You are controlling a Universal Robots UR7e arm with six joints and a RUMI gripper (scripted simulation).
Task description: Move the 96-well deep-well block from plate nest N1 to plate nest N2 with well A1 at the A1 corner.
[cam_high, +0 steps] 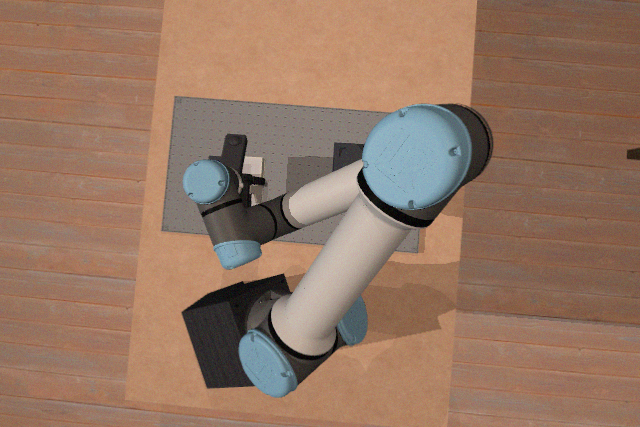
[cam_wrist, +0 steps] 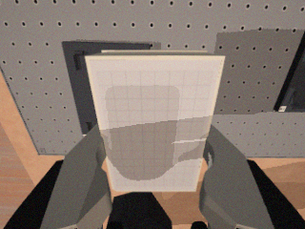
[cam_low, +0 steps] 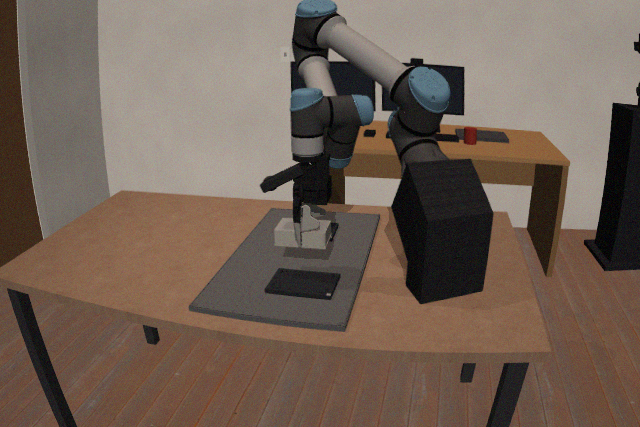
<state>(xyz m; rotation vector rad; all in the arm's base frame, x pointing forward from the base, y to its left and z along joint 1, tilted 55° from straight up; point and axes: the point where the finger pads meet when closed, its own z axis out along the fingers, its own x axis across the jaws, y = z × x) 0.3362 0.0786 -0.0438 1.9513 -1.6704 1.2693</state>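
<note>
The white deep-well block (cam_wrist: 154, 119) is held between my gripper's two grey fingers, which are shut on its long sides. In the side view the block (cam_low: 302, 233) hangs level a little above the grey baseplate (cam_low: 242, 282), with the gripper (cam_low: 305, 226) coming straight down onto it. The empty black nest N1 (cam_low: 302, 282) lies below and in front of it, and it also peeks out left of the block in the wrist view (cam_wrist: 78, 86). Nest N2 (cam_wrist: 292, 86) is at the right edge, and it also shows behind the block in the side view (cam_low: 334, 231). I cannot make out the cut corner.
The arm's black pedestal (cam_low: 444, 228) stands on the table right of the baseplate. In the top view the arm's upper links (cam_high: 361, 215) cover part of the baseplate and most of N2 (cam_high: 345, 151). A desk with monitors and a red cup (cam_low: 469, 135) stands behind.
</note>
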